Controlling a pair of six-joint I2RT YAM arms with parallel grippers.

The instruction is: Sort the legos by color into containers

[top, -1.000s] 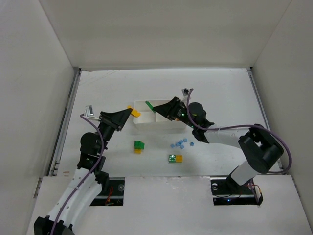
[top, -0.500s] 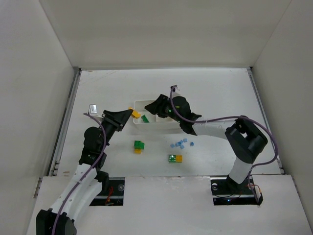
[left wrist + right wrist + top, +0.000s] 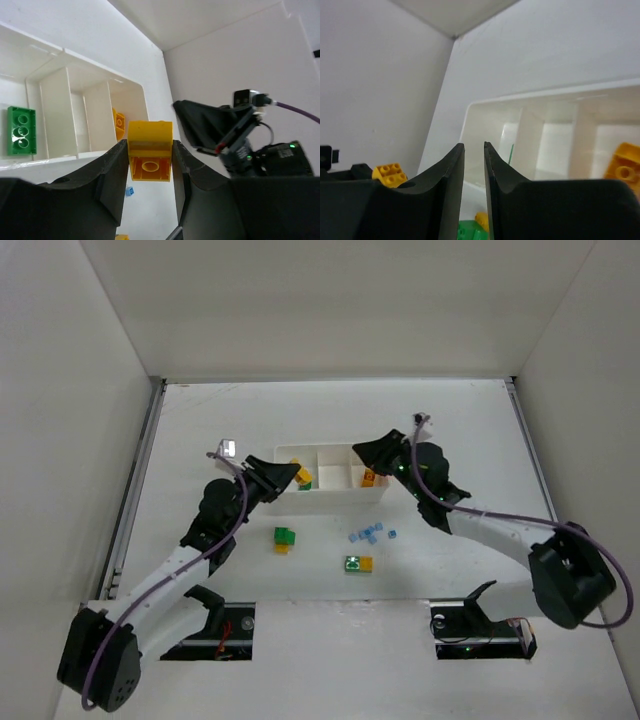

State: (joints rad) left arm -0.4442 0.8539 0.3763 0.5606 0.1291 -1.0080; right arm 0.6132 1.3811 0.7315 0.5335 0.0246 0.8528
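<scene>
— Where's the yellow-orange plastic brick point(image 3: 150, 157)?

— Clamped in the left jaws by its flat side walls. It's over the left end of the white three-compartment plastic tray point(image 3: 332, 496), where a green brick point(image 3: 21, 131) lies.

— And the right jaws?

— Nearly together, holding nothing, at the tray's right end near another yellow brick point(image 3: 368, 478).

— How will it handle?

— Light, rigid and slick, I'd judge. Pinch opposite flat walls squarely; held off-centre it could twist out.
</scene>
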